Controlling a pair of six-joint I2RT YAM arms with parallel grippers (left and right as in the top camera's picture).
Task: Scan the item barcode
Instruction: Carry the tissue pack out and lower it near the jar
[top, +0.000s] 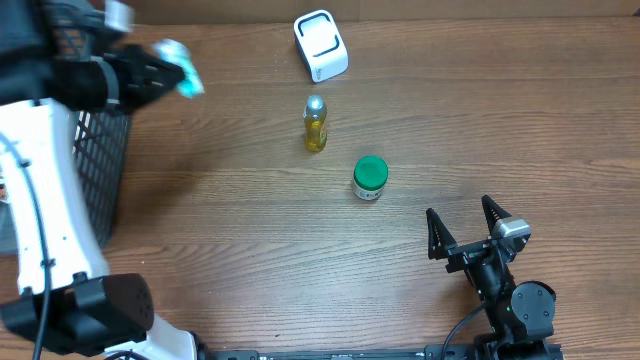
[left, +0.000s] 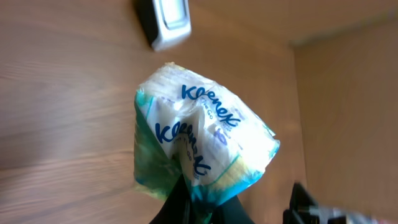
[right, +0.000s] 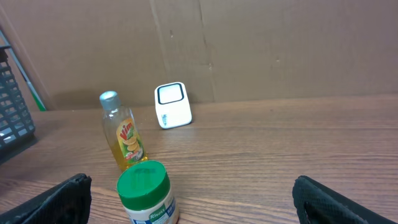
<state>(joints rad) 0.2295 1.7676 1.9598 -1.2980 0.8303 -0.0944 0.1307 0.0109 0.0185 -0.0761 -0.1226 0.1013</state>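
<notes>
The left claw (top: 160, 72) is pressing together on a soft tissue pack (top: 188, 78), pinching it by one crumpled end, and is holding it off the worktop (top: 250, 260) well to the left of the scanner (top: 320, 45). In the left wrist view the pack (left: 199, 146) is filling the middle of the picture. Its blue brand lettering is facing the camera and its teal-and-white wrapper is bunching where the left claw (left: 196, 208) is gripping it, while the scanner (left: 165, 22) is showing beyond it near the top edge. No barcode is showing on the sides of the pack that can be seen. The scanner, a small white box with a dark window, is sitting at the far side of the worktop. An upright bottle (top: 315, 125) of yellow liquid with a silver cap is standing just on the robot's side of it. A jar (top: 370, 178) with a green lid is standing a little farther toward the robot and slightly to the right. A black mesh basket (top: 100, 170) is sitting far to the left of the scanner, below the left arm. The right claw (top: 465, 225) is resting well toward the robot and to the right of the scanner, its fingers spread wide and holding nothing. Its camera is looking between them at the jar (right: 146, 193), the bottle (right: 124, 137) and the scanner (right: 172, 106) behind them.
</notes>
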